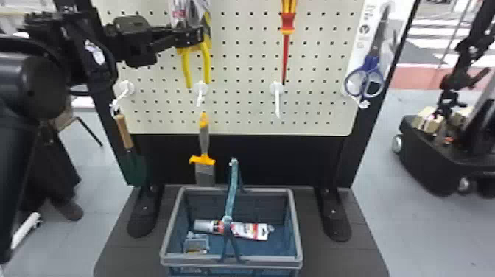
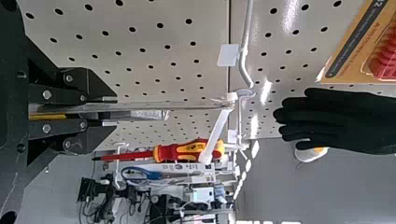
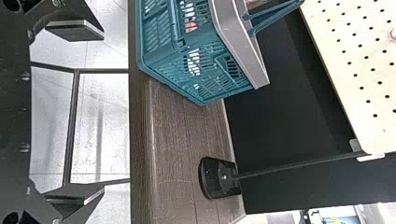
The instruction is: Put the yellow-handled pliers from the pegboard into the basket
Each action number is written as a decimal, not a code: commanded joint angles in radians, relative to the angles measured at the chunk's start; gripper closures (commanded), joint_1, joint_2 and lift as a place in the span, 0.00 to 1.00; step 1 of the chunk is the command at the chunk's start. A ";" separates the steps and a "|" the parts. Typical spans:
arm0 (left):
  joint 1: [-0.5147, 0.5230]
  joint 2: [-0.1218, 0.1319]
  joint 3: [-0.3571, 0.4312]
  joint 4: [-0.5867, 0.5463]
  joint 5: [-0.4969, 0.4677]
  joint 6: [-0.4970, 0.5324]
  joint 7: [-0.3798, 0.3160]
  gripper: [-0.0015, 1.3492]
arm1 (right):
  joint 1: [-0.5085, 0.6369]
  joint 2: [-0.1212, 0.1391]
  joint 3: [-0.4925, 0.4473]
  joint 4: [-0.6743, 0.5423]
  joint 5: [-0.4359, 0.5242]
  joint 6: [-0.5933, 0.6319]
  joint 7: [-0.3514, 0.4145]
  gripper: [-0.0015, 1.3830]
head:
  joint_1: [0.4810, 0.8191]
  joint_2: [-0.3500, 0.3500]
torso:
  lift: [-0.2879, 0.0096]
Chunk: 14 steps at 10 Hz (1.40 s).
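At the pegboard's upper left, my left gripper (image 1: 197,35) is shut on the yellow-handled pliers (image 1: 206,62) in their clear package; the yellow handles hang below the fingers. In the left wrist view, my left gripper (image 2: 109,112) holds the thin package (image 2: 194,108) edge-on, with a bit of yellow handle (image 2: 53,116) between the jaws. The package's far end is at a white hook (image 2: 218,133). The basket (image 1: 167,235) stands below the board, its handle upright, with a tube and a small pack inside. My right gripper (image 3: 88,115) is open and empty, beside the basket (image 3: 187,70).
A red-yellow screwdriver (image 1: 288,33) and blue-handled scissors (image 1: 370,62) hang to the right on the pegboard (image 1: 243,107). Lower left hang a trowel (image 1: 134,162) and a yellow-grey scraper (image 1: 204,147). A black glove hangs beyond the hooks.
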<state>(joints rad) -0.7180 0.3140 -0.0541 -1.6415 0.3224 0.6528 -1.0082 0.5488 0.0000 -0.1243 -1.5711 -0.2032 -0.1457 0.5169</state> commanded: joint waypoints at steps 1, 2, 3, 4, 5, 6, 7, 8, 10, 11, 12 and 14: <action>0.057 -0.015 0.036 -0.048 -0.003 0.008 0.006 0.83 | 0.004 0.001 0.000 -0.006 -0.004 0.000 0.000 0.11 | 0.20 0.50 | 0.63; 0.107 -0.029 0.068 -0.085 -0.003 0.013 0.011 0.83 | 0.010 0.001 -0.002 -0.013 -0.004 0.000 0.000 0.11 | 0.20 0.50 | 0.63; 0.158 -0.038 0.094 -0.110 -0.005 0.015 0.014 0.83 | 0.014 0.001 -0.002 -0.018 -0.005 0.000 0.000 0.11 | 0.20 0.50 | 0.63; 0.203 -0.047 0.119 -0.134 -0.009 0.016 0.016 0.83 | 0.019 0.001 -0.002 -0.023 -0.007 0.000 0.000 0.11 | 0.20 0.50 | 0.63; 0.240 -0.056 0.138 -0.159 -0.011 0.018 0.020 0.83 | 0.021 0.001 -0.002 -0.026 -0.007 0.000 0.000 0.11 | 0.20 0.50 | 0.63; 0.278 -0.065 0.158 -0.181 -0.017 0.019 0.020 0.83 | 0.021 0.001 -0.002 -0.030 -0.009 0.000 0.000 0.11 | 0.20 0.50 | 0.63; 0.332 -0.075 0.178 -0.208 -0.019 0.018 0.023 0.83 | 0.023 0.001 -0.002 -0.035 -0.009 0.000 0.000 0.11 | 0.20 0.50 | 0.63; 0.386 -0.081 0.195 -0.228 -0.019 0.018 0.028 0.83 | 0.029 0.001 -0.002 -0.040 -0.009 0.000 0.000 0.11 | 0.20 0.50 | 0.63; 0.469 -0.104 0.221 -0.250 -0.019 -0.008 0.033 0.83 | 0.034 0.001 -0.002 -0.045 -0.012 0.000 0.000 0.11 | 0.20 0.50 | 0.63; 0.502 -0.119 0.231 -0.252 -0.022 -0.030 0.037 0.83 | 0.034 0.001 -0.002 -0.045 -0.012 0.000 0.000 0.11 | 0.20 0.50 | 0.63; 0.534 -0.134 0.234 -0.252 -0.022 -0.047 0.042 0.83 | 0.034 0.001 -0.002 -0.045 -0.012 0.000 0.000 0.11 | 0.20 0.50 | 0.63; 0.611 -0.173 0.247 -0.252 -0.023 -0.087 0.056 0.83 | 0.036 0.001 -0.002 -0.045 -0.012 0.000 0.000 0.11 | 0.20 0.50 | 0.63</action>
<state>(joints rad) -0.1314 0.1538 0.1891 -1.8937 0.2997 0.5814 -0.9537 0.5848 0.0000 -0.1258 -1.6163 -0.2148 -0.1457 0.5169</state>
